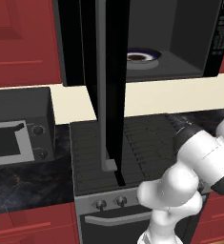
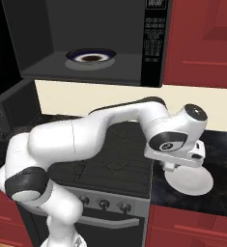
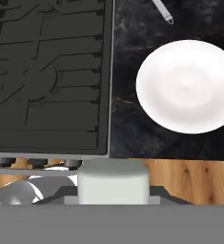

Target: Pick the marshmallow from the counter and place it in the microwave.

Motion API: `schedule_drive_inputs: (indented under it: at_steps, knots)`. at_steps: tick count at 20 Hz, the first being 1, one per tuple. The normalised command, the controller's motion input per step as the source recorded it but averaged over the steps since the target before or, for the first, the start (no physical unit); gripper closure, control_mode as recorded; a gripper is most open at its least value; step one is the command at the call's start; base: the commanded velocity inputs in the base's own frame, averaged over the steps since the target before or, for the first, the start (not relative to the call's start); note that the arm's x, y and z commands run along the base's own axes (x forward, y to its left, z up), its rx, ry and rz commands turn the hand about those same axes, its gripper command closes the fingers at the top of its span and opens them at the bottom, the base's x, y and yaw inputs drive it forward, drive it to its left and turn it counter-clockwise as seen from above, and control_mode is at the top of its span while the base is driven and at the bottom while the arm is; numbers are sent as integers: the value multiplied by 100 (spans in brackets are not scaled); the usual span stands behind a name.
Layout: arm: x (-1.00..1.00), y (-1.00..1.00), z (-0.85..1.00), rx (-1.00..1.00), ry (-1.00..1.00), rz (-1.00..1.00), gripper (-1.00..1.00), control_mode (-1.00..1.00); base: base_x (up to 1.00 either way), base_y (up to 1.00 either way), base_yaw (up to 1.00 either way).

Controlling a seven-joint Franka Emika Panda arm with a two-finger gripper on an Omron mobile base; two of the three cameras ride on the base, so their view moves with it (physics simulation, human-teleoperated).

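The big black boxy microwave (image 2: 86, 38) hangs above the stove with its tall black door (image 1: 106, 86) swung wide open. On the floor of its dark grey cavity sits a blue-rimmed plate (image 2: 91, 57) with a dark centre.

The white arm bends over the ridged black stove top (image 3: 46, 76) and carries its hand (image 2: 175, 157) above the dark, pale-veined stone tabletop (image 3: 125, 128), just past the stove's right edge. Below the hand, a plain white round plate (image 3: 187, 86) lies flat on the tabletop near its front edge. A slim grey utensil tip (image 3: 163, 13) lies on the tabletop behind that plate, apart from it.

In the hand view, a whitish, squat cylindrical marshmallow (image 3: 112, 182) sits at the bottom, right where the jaws reach. It seems pinched between them, though the fingers themselves are hidden, so I cannot tell for certain.

A smaller grey two-knob oven (image 1: 18, 138) stands on the tabletop left of the stove.
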Motion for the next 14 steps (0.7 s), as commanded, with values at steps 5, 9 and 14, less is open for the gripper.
schedule_drive_inputs:
  at_steps: [5, 9, 14]
  knots:
    - [-36, 100, 100, 0, 0, -2, 100, -100, 0, 0, 0]
    - [-2, 100, 96, 0, -1, -1, 100, -100, 0, 0, 0]
    - [27, 100, 81, 0, -9, -5, 100, -100, 0, 0, 0]
